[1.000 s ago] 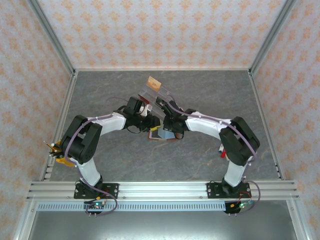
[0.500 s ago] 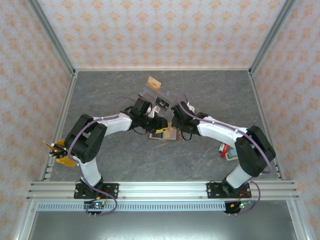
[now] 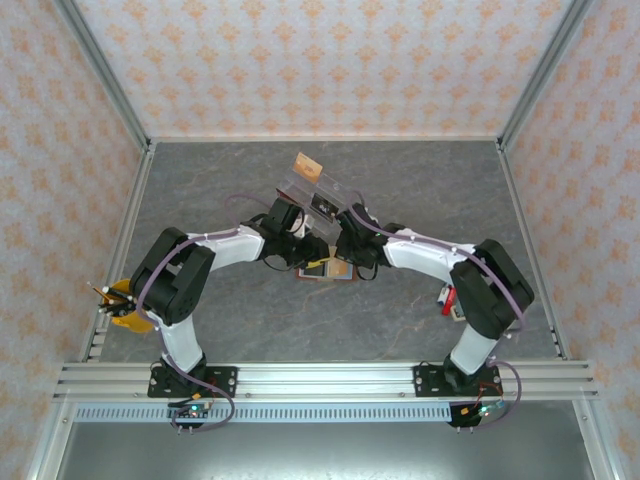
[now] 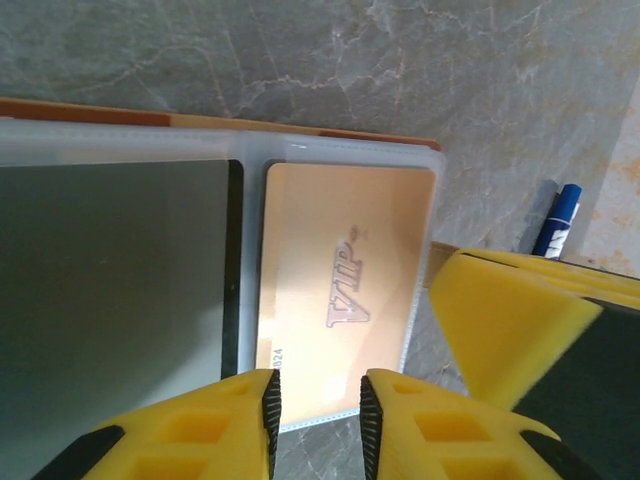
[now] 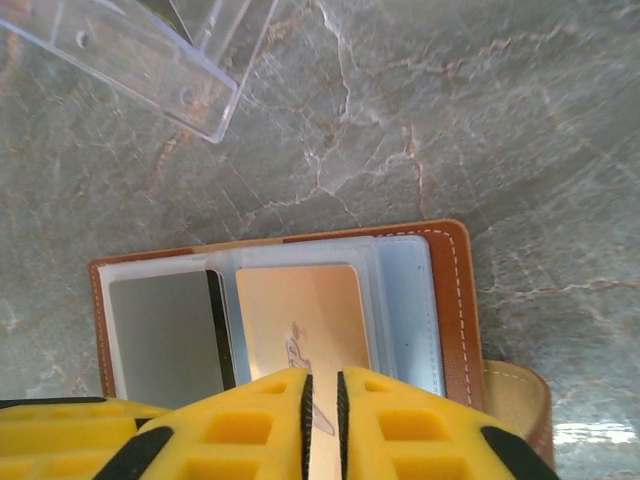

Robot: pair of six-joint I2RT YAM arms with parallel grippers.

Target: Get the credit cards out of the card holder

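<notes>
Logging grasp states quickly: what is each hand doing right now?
Left hand: slightly open, gripping nothing.
Right hand: slightly open above the tan card, gripping nothing.

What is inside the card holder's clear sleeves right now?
In the card holder, a tan-orange card marked VIP sits in one sleeve, a dark grey card in the sleeve beside it. The right pincer covers the tan card's near edge, so whether it sticks out is hidden.
</notes>
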